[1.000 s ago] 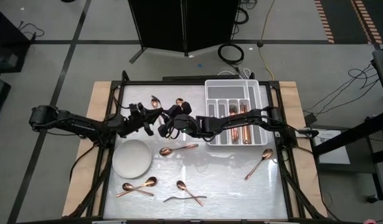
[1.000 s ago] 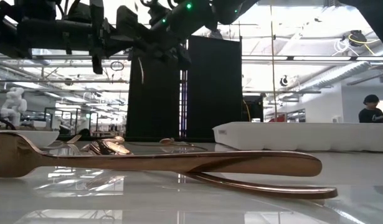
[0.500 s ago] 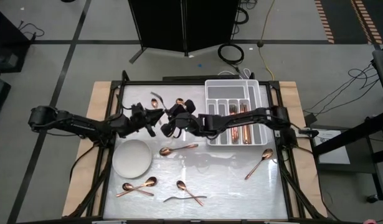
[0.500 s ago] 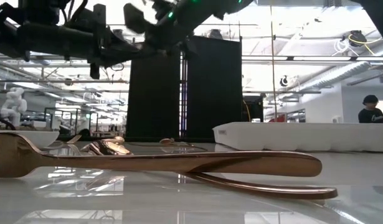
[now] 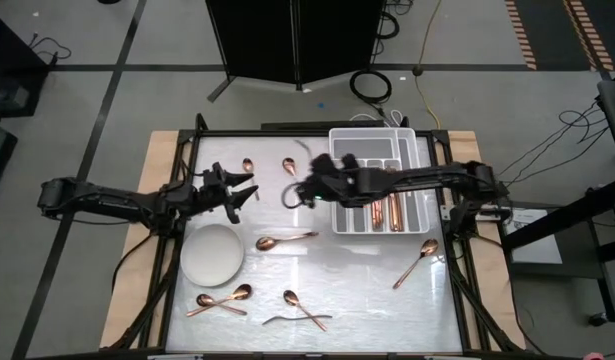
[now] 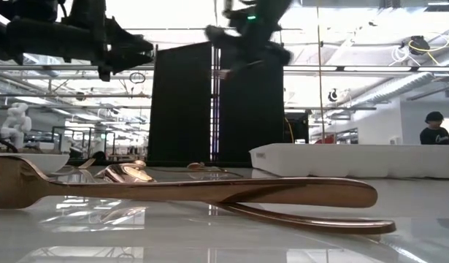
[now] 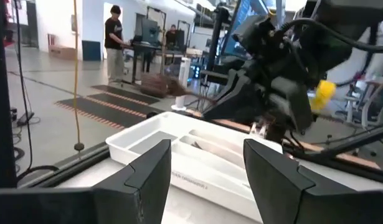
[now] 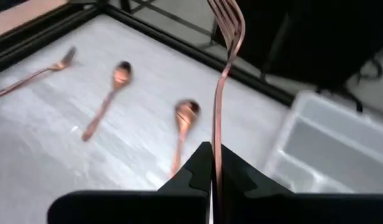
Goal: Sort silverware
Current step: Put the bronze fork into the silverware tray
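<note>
Nearest the low camera, a rose-gold fork (image 6: 187, 191) lies flat on the glossy table (image 5: 357, 290), its tines at the picture's left and its handle crossing a second slim copper piece (image 6: 312, 219). The high view shows the loose silverware as slim, shiny copper items: a spoon and dark-looking utensil (image 5: 305, 318) at the near edge, a pair of spoons (image 5: 222, 300) below the round white plate (image 5: 212, 254), one spoon (image 5: 285, 240) near the centre, one spoon (image 5: 417, 262) toward the right side, and two small spoons (image 5: 249, 165) (image 5: 289, 166) at the far edge. The right gripper (image 5: 309, 187), beside the white compartmented tray (image 5: 375, 180), is clamped on a copper fork (image 8: 223, 74); the right wrist view shows the handle pinched between the dark fingers (image 8: 194, 171) with the tines rising away from them. The left gripper (image 5: 242, 190) hovers above the plate's far side with its fingers (image 7: 151, 174) spread apart and empty, well apart from that fork. Copper pieces (image 5: 385, 212) lie in the tray's long compartments. No writing is legible.
</note>
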